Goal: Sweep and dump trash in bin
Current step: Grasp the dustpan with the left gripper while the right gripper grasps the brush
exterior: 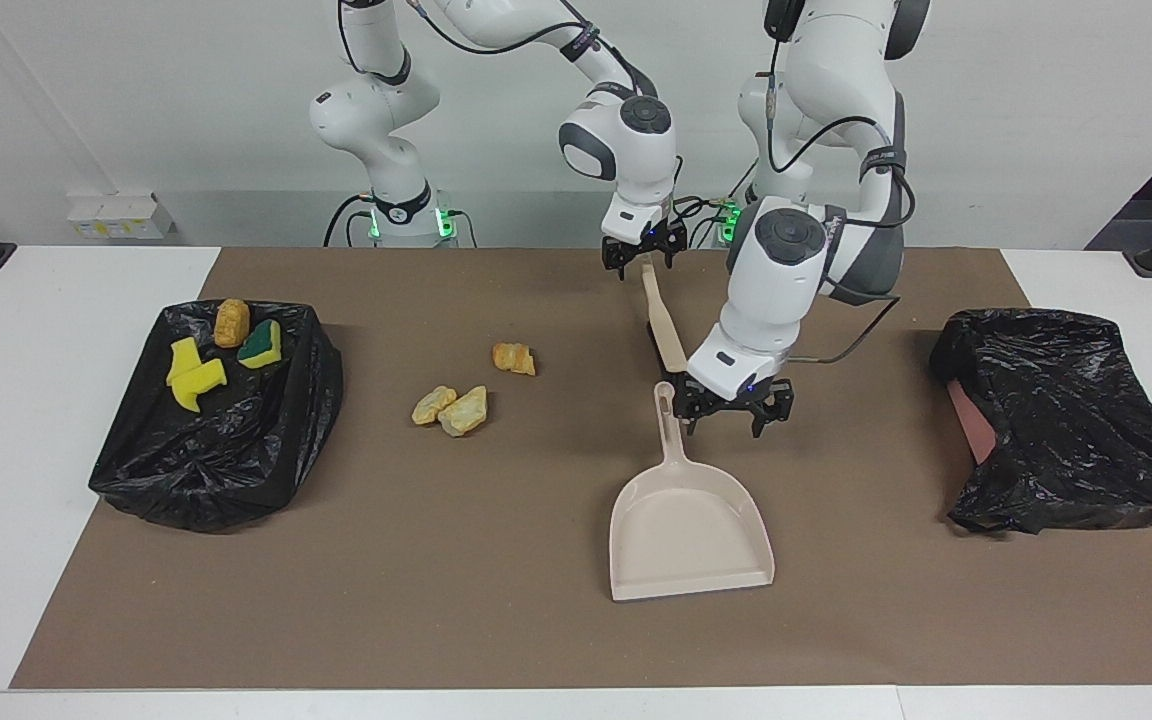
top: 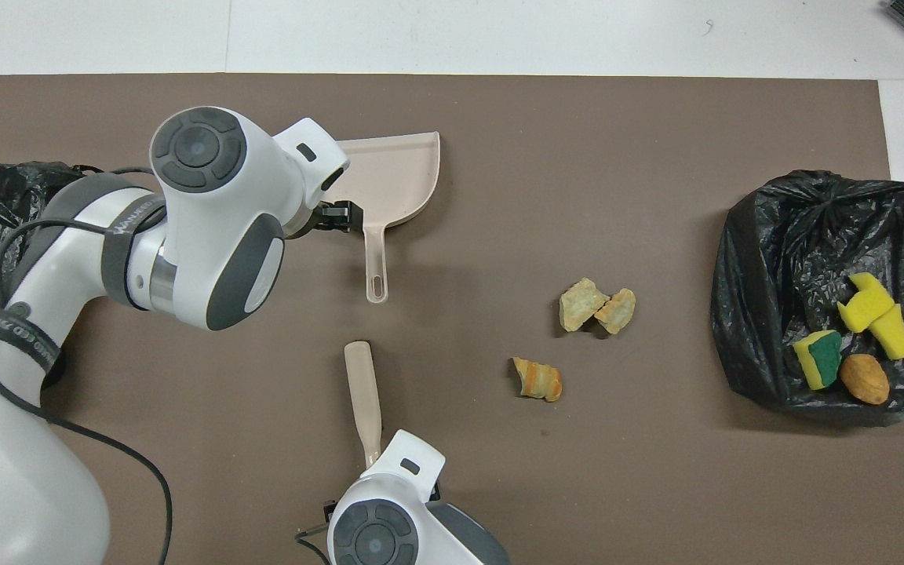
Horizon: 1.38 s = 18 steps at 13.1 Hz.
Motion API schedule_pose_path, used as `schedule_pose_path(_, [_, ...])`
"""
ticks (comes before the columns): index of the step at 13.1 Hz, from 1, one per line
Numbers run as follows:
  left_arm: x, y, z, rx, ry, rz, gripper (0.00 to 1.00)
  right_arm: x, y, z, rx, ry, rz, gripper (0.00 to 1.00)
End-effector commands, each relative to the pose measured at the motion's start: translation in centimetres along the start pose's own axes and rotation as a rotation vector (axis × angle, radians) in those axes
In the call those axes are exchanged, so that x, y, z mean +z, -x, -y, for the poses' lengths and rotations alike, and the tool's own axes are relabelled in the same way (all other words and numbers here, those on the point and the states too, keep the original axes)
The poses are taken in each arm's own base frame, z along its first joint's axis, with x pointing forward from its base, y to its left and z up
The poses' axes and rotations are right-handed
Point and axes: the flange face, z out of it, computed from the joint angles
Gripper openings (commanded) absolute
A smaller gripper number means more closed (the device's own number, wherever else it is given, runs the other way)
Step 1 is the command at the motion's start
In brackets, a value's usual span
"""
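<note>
Three crusty orange-tan bread-like lumps lie loose on the brown mat: two touching each other (exterior: 452, 409) and a third (exterior: 514, 358) a little nearer to the robots, all between the tools and the black-bag-lined tray (exterior: 306, 400) at the right arm's end of the table. On that bag rest two bright yellow sponge pieces (exterior: 194, 374), a green-backed sponge (exterior: 261, 343) and another orange-tan lump (exterior: 231, 322), so part of the trash appears collected already. The beige plastic dustpan (exterior: 688, 525) lies flat with its open lip pointing away from the robots and its long handle toward them, which suits a reach from the robots' end. The left gripper (exterior: 733, 411) hangs well above the table just beside that handle, fingers spread wide and empty, seemingly lining up to take the handle. The beige-handled brush (exterior: 664, 335) lies nearer to the robots, in line with the dustpan handle, and the right gripper (exterior: 644, 253) sits at the end of its handle closest to the robots; its fingers do not yet pinch the handle. Each arm thus seems assigned one tool. A second crumpled black bag (exterior: 1066, 420) over a reddish object lies at the left arm's end, likely the bin.
</note>
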Motion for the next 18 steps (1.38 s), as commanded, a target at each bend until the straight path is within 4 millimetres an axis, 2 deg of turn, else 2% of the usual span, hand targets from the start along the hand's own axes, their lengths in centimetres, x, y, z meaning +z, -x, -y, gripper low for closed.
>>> schedule_pose_path(1, [1.8, 0.5, -1.4, -0.036, -0.005, -0.020, 1.00, 0.6, -0.2, -0.4, -0.022, -0.025, 0.004, 0.38])
schedule_pose_path(2, [3.8, 1.4, -3.5, -0.016, -0.017, 0.004, 1.00, 0.5, -0.3, -0.3, -0.030, -0.026, 0.004, 0.00])
schedule_pose_path(3, [4.6, 1.7, -4.3, -0.010, -0.019, 0.015, 1.00, 0.3, -0.5, -0.1, -0.030, -0.024, 0.008, 0.00])
schedule_pose_path(4, [4.5, 1.4, -4.1, -0.019, -0.014, 0.011, 1.00, 0.4, -0.8, -0.2, -0.026, -0.023, 0.012, 0.00])
schedule_pose_path(5, [4.8, 1.7, -4.0, -0.022, -0.016, 0.027, 0.52, 0.2, -0.9, -0.2, -0.023, -0.018, 0.020, 0.00])
schedule_pose_path(6, [5.0, 2.0, -4.3, -0.016, -0.018, 0.031, 0.09, 0.2, -0.9, -0.3, -0.025, -0.008, 0.027, 0.00])
schedule_pose_path(7, [5.0, 2.2, -4.5, -0.014, -0.018, 0.039, 0.00, 0.2, -0.9, -0.3, -0.027, -0.001, 0.028, 0.00])
schedule_pose_path(9, [4.7, 2.0, -4.3, -0.011, -0.020, 0.040, 0.00, -0.7, -1.0, -0.9, -0.030, 0.025, 0.043, 0.00])
schedule_pose_path(12, [2.9, 1.2, -3.1, -0.012, -0.015, 0.020, 0.00, -3.4, -1.1, -3.2, -0.007, 0.051, 0.037, 0.00])
schedule_pose_path(16, [-0.7, -0.7, 1.4, 0.051, -0.003, -0.032, 0.00, -8.0, -1.3, -8.2, 0.008, 0.085, 0.030, 0.00])
schedule_pose_path(18, [-1.9, -1.1, 4.1, 0.132, -0.014, -0.016, 0.00, -10.7, -1.7, -11.8, 0.037, 0.109, 0.040, 0.00])
